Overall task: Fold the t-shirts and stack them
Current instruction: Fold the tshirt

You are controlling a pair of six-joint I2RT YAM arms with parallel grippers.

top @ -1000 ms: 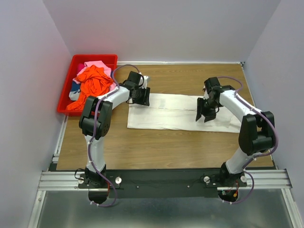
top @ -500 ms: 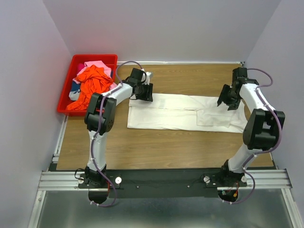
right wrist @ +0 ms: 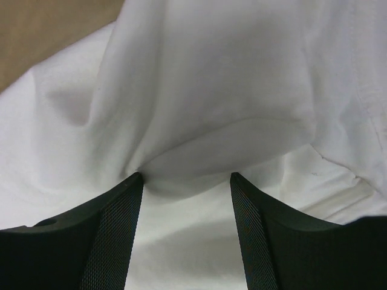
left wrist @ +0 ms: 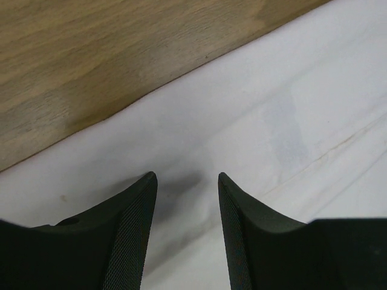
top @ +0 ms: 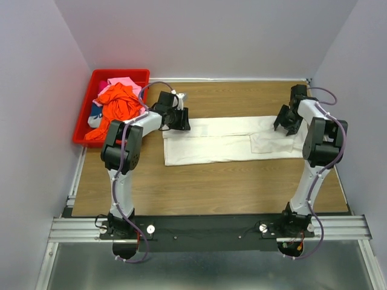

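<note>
Four t-shirts show; one large white t-shirt (top: 224, 145), soft and faintly creased, lies folded into a long band on the wooden table (top: 211, 187); three others, orange-red (top: 118, 103), pink (top: 125, 81) and dark blue-patterned (top: 95, 113), sit crumpled in one red plastic bin (top: 81, 130) at the far left. Two grippers, each with black ribbed fingers (left wrist: 130, 235); the left gripper (top: 176, 121) hovers at the band's far left corner, jaws apart, with flat cloth below and nothing held; the right gripper (top: 283, 124) sits over the band's far right end, jaws wide, a rounded hump of cloth at its tips, nothing clamped.
</note>
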